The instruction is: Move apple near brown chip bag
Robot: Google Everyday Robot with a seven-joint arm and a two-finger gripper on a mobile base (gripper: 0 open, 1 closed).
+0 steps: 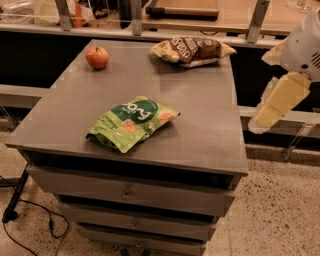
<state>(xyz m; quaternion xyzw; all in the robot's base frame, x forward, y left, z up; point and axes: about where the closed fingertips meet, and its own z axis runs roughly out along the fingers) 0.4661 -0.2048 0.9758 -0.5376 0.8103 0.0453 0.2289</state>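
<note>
The small red-orange apple [97, 57] sits at the far left corner of the grey cabinet top [200, 115]. The brown chip bag [192, 50], dark brown with cream ends, lies at the far right of the top, well apart from the apple. My gripper [272, 107] hangs off the right side of the cabinet, beyond its edge and above the floor, holding nothing that I can see. It is far from the apple and to the right of and nearer than the brown bag.
A green chip bag [132, 122] with a white logo lies in the middle front of the top. Drawers [130, 192] run below the front edge. A wooden counter with metal posts [135, 15] stands behind. A cable [30, 230] lies on the floor at left.
</note>
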